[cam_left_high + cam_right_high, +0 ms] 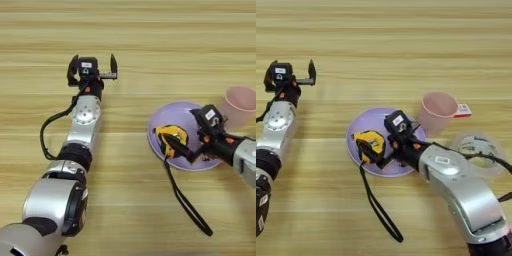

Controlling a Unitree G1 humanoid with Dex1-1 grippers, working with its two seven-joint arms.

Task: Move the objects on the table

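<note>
A round lavender plate (167, 115) lies right of the table's middle. On it rests the yellow-black gadget (172, 134), and its long black strap (187, 205) trails off the plate toward the near edge. My right gripper (172, 143) reaches in from the right and is open over the gadget, low over the plate. A clear wide tape roll (478, 150) lies flat to the right of the plate, beside my right forearm. My left gripper (94, 64) stands open far to the left with nothing between its fingers.
A pink cup (437, 110) stands upright just behind the plate's right rim. A small red-and-white item (464, 110) lies behind the cup. My left arm stretches along the left side of the light wooden table (150, 30).
</note>
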